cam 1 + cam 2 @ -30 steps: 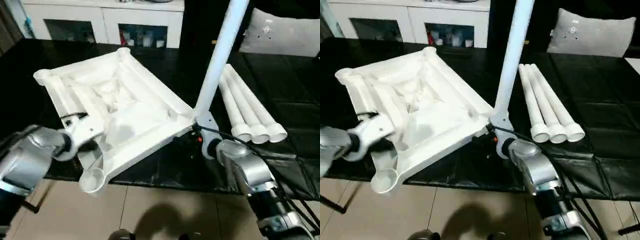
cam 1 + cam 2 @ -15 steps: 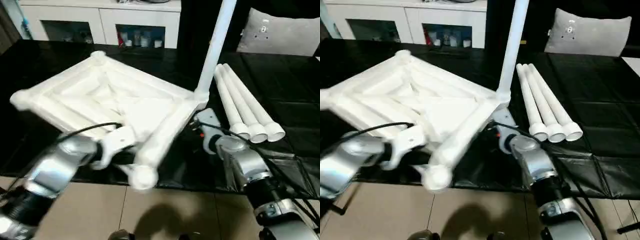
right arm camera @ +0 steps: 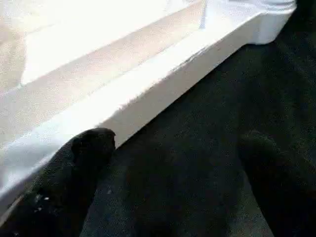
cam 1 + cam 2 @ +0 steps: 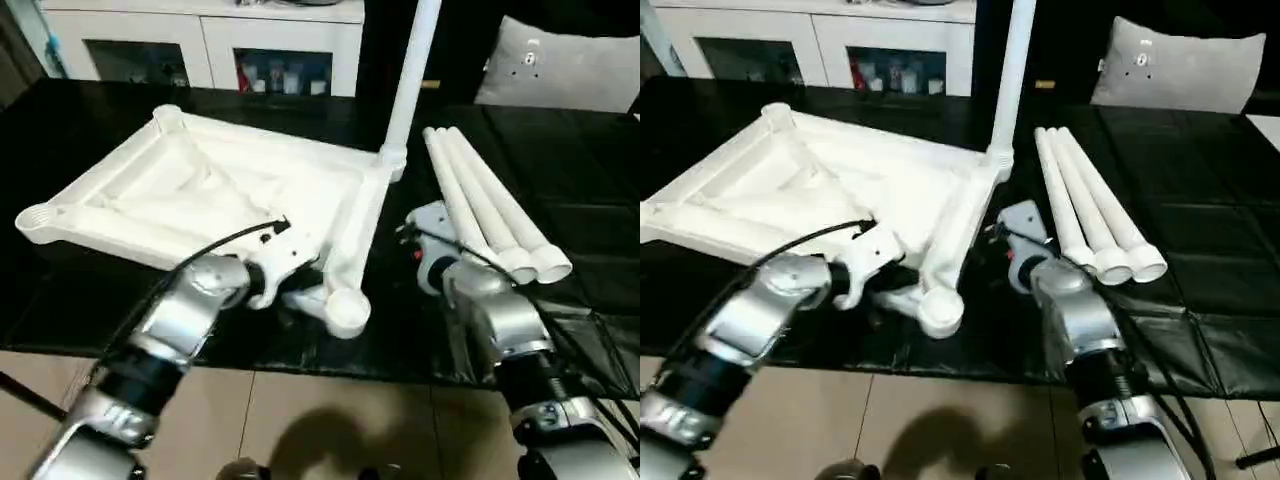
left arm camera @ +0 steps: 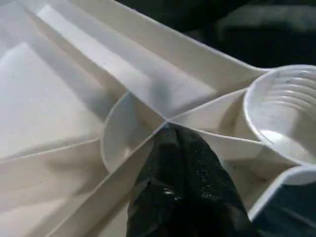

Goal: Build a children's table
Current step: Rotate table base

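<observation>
The children's table top (image 4: 200, 190) lies upside down on the black surface, ribs up. One white leg (image 4: 410, 70) stands upright in its far right corner socket. Three more legs (image 4: 485, 210) lie side by side to the right. My left gripper (image 5: 170, 136) is shut on a thin rib of the underside, close to the near right corner socket (image 5: 284, 113); in the head view this gripper (image 4: 288, 250) sits just left of that socket (image 4: 347, 311). My right gripper (image 4: 425, 235) is open beside the top's right rim (image 3: 148, 84), holding nothing, with one finger (image 3: 84, 150) near the rim.
A white cabinet (image 4: 200, 40) with glass doors stands behind the black surface. A grey cushion (image 4: 560, 65) rests at the back right. The near edge of the black surface runs just in front of the top, with tan floor (image 4: 330, 420) below.
The table top has swung round on the surface with my left gripper: its near corner swept right and its leg corner moved back, away from my open right gripper.
</observation>
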